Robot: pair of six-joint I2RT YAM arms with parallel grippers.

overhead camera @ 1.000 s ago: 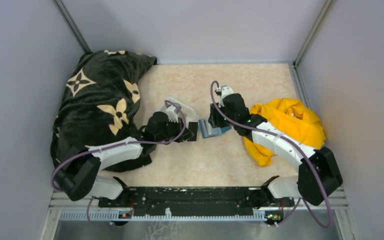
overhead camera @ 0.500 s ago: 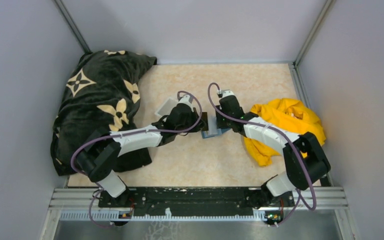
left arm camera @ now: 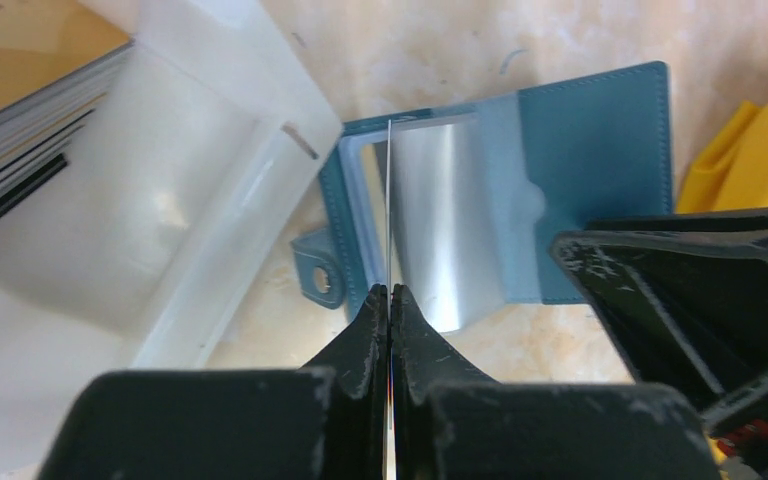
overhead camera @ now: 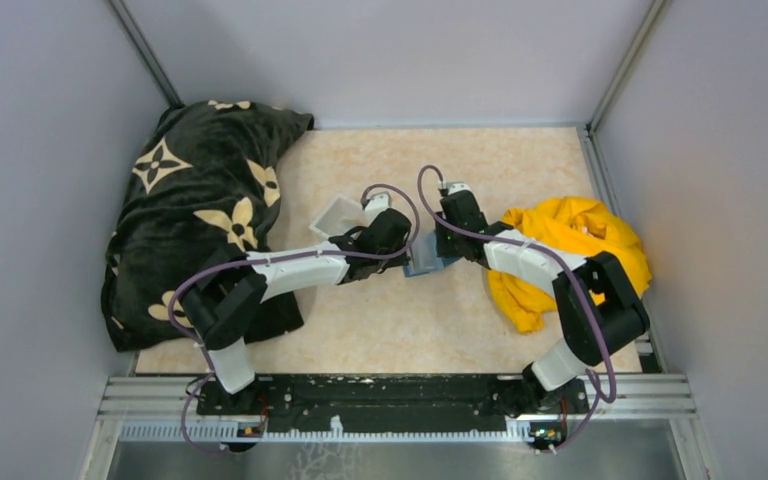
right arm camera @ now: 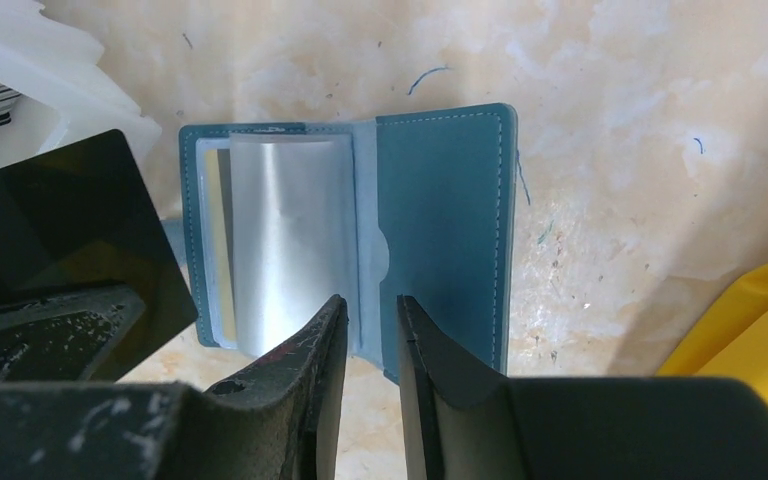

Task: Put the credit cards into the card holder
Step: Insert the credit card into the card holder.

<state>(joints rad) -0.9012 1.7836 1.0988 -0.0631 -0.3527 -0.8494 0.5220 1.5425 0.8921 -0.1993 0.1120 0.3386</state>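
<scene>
The card holder (right arm camera: 440,230) is showing a matt teal, leather-like skin with a stitched border. Inside it a silver sleeve (right arm camera: 290,240) is gleaming like brushed metal beside a dull yellow-tan card (right arm camera: 218,230). The thin card (left arm camera: 389,200) in the left tool (left arm camera: 390,300) is presenting a smooth black face and a pale, thin edge. That tool and the right tool (right arm camera: 372,320) are looking like matt black plastic, scuffed and flecked grey. The tray (left arm camera: 160,220) is glowing as milky, translucent plastic. The surface (right arm camera: 610,120) is appearing smooth and marbled beige, the blanket (overhead camera: 200,200) plush, the yellow cloth (overhead camera: 580,240) soft and matt.
</scene>
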